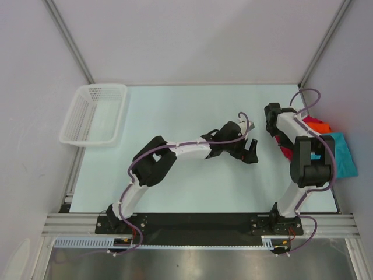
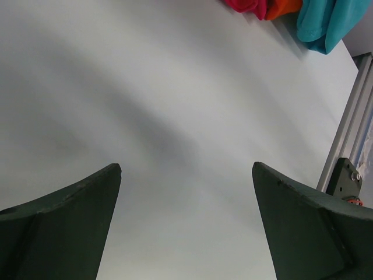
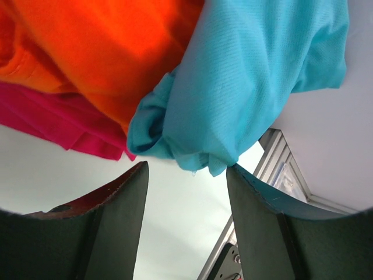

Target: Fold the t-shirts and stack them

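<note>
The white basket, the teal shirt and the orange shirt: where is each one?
white basket (image 1: 87,142), top view, near rim.
teal shirt (image 3: 256,76), right wrist view, middle of cloth.
orange shirt (image 3: 111,46), right wrist view, upper fold.

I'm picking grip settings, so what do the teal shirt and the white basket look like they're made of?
Teal t-shirt: soft, matte knit cloth, possibly cotton; a fine ribbed texture and loose folds show close up.
White basket: seemingly rigid plastic mesh with a regular grid of holes; it is too far off to judge the finish.

Left arm (image 1: 187,150): white shells, black joints
Right arm (image 1: 289,125): same — white and black
Cables (image 1: 309,89): thin purple loops
Fingers (image 2: 58,227): dark matte wedges
</note>
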Controlling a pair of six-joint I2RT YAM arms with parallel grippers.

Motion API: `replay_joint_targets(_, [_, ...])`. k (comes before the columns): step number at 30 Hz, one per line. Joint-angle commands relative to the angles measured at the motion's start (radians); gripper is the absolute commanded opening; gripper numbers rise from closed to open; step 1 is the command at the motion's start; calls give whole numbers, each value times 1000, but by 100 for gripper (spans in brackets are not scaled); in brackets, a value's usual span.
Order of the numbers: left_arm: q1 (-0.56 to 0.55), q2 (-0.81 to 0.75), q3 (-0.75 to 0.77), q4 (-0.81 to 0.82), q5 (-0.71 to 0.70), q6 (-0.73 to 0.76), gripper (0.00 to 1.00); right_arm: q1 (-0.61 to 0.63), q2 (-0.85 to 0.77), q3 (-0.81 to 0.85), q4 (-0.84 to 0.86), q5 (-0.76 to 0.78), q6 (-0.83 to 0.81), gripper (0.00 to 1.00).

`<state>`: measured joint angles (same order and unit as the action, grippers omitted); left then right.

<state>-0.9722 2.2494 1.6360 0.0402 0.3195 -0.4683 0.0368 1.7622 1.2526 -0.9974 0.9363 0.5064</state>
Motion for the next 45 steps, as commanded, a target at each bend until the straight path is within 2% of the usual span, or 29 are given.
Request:
replay_joint_targets(1, [13,-77,-10,56,27,-10,100,-29,-1,-7,32,76,3,61])
replay_joint_targets(11, [23,-86,-27,73,41,-9,99,-118,-9,-62,111,58,-42,62])
replay_joint_targets(21, [26,-79,-22,79,46,-9,99,-91,33,-24,112,45,-48,61])
replay_joint_targets(30, [27,-67,-18,82,49,-9,100,-44,43,57,69,64,-28,65])
replay_joint_targets(45, [38,-63,-30,89,53,-4,100,-40,132,74,85,53,-28,65])
